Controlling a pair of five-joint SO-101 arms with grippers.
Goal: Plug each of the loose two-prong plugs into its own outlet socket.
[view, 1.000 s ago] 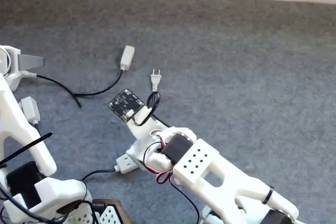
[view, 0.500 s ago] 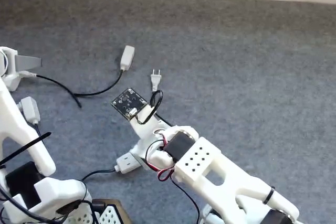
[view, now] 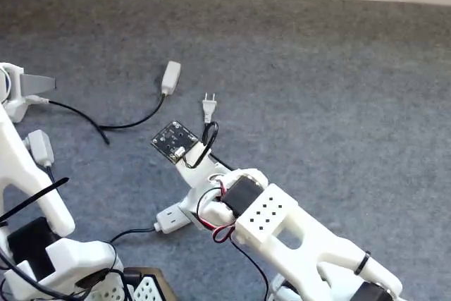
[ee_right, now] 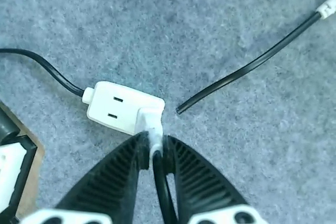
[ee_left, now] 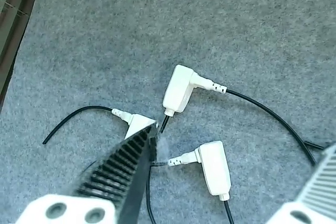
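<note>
Right gripper (ee_right: 152, 148) is clenched on the neck of a white plug (ee_right: 149, 115), which touches the end of the outlet socket (view: 171, 220). Left gripper (ee_left: 239, 142) is released, fingers wide apart. High view: a loose two-prong plug (view: 208, 107) lies at 1 o'clock of that socket, and a second socket (view: 170, 75) at 10 o'clock of the loose plug
</note>
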